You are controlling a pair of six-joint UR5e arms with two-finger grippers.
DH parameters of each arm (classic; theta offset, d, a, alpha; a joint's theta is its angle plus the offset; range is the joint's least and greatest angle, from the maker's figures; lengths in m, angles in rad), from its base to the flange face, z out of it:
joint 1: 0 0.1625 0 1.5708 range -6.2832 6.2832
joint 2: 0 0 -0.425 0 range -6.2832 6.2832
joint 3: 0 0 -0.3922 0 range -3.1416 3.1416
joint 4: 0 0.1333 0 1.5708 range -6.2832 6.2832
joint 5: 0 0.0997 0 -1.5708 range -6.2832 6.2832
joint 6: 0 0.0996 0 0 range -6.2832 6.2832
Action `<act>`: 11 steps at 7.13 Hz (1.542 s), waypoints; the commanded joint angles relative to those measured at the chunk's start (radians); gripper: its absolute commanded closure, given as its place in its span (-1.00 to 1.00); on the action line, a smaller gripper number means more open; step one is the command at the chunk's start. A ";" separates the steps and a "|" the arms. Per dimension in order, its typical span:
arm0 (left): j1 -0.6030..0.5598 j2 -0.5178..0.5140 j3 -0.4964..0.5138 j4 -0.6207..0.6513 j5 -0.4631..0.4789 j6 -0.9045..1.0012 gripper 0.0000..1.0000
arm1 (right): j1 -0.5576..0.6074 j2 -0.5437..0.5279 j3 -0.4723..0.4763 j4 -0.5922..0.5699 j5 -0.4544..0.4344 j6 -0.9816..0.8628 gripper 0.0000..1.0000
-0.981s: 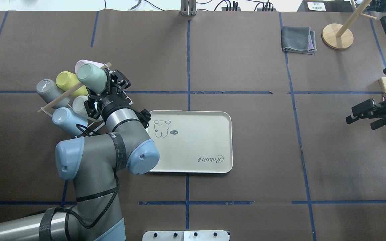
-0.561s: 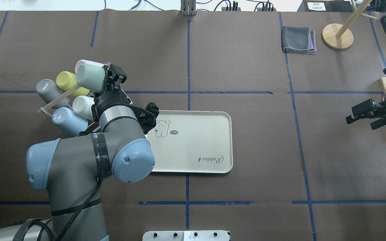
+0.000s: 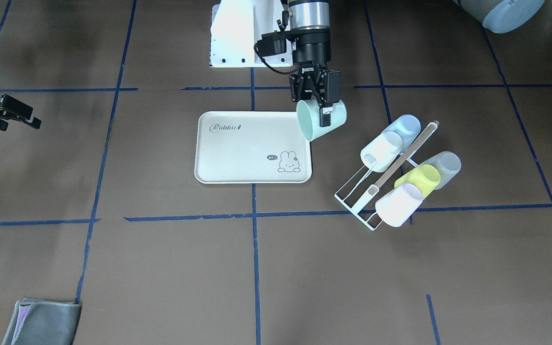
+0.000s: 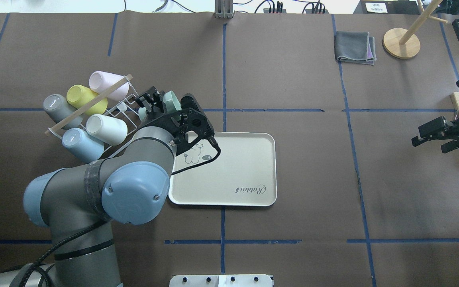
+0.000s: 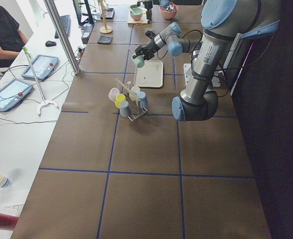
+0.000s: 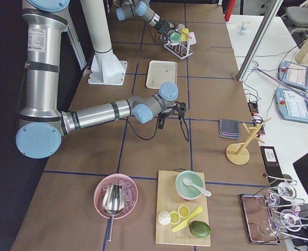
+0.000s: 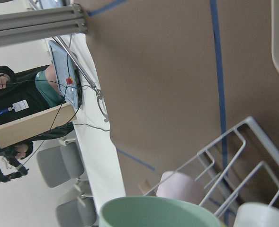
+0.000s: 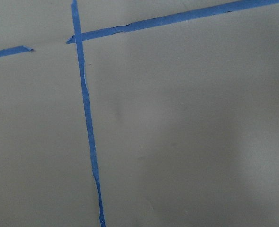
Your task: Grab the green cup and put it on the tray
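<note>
My left gripper (image 3: pixel 323 104) is shut on the pale mint-green cup (image 3: pixel 321 120) and holds it tilted in the air, mouth towards the tray. The cup hangs just off the corner of the cream-white Rabbit tray (image 3: pixel 237 153) that lies nearest the rack. In the overhead view the cup (image 4: pixel 170 100) shows past my left gripper (image 4: pixel 154 104), between the rack and the tray (image 4: pixel 237 167). Its rim fills the bottom of the left wrist view (image 7: pixel 158 213). My right gripper (image 4: pixel 426 145) is open and empty, far off at the right edge of the overhead view.
A white wire rack (image 4: pixel 124 104) with a wooden bar holds pink, yellow-green, grey, white and pale blue cups, left of the tray. A folded grey cloth (image 4: pixel 355 48) and a wooden stand (image 4: pixel 401 43) sit at the far right.
My left gripper has lifted the green cup off the rack, turned at the wrist, and carried it right towards the tray's far left corner. The right arm has not moved.
</note>
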 commanded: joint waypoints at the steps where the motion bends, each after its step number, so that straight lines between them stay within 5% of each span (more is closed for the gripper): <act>1: 0.006 0.002 0.156 -0.457 -0.009 -0.327 -0.40 | 0.009 0.003 0.003 0.001 0.000 0.000 -0.98; 2: 0.007 0.002 0.250 -0.673 -0.008 -0.392 -0.40 | 0.024 0.005 0.006 0.001 0.004 -0.008 -0.98; 5: 0.038 0.014 0.413 -0.978 -0.005 -0.461 -0.39 | 0.032 0.009 0.006 0.001 0.006 -0.031 -0.98; 7: 0.099 0.038 0.424 -1.039 0.066 -0.482 -0.26 | 0.035 0.012 0.012 0.001 0.008 -0.032 -0.98; 8: 0.114 0.045 0.427 -1.053 0.087 -0.486 -0.42 | 0.035 0.011 0.019 0.001 0.008 -0.031 -0.98; 11: 0.159 0.033 0.562 -1.137 0.190 -0.486 -0.45 | 0.035 0.011 0.023 0.001 0.008 -0.032 -0.98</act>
